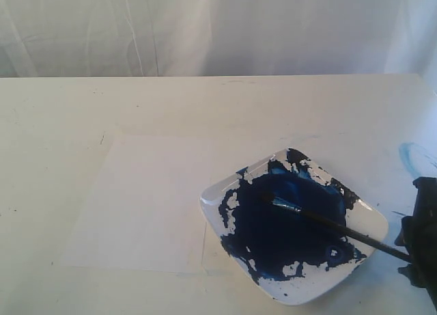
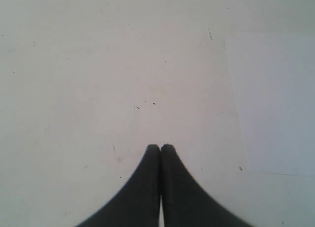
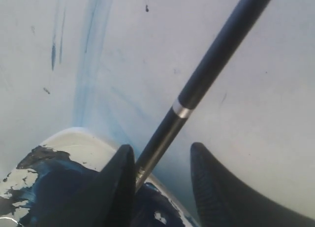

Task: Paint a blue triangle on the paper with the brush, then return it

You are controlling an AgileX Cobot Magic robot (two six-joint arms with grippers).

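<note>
Your right gripper [image 3: 161,147] stands spread, one finger on each side of the brush [image 1: 328,224], whose tip rests in the plate [image 1: 307,291] near the front right corner. Your left gripper [image 2: 160,147] is pressed together over bare table beside the paper [image 1: 143,206], which lies mid-table toward the front edge.

A white paper [image 1: 147,199] lies flat on the cream desk [image 1: 205,103]. At its 4 o'clock sits a plate [image 1: 308,296] smeared dark blue. A brush [image 1: 334,227] rests with its bristles in the paint, its handle running toward 4 o'clock to the right end effector [image 1: 414,251].
</note>
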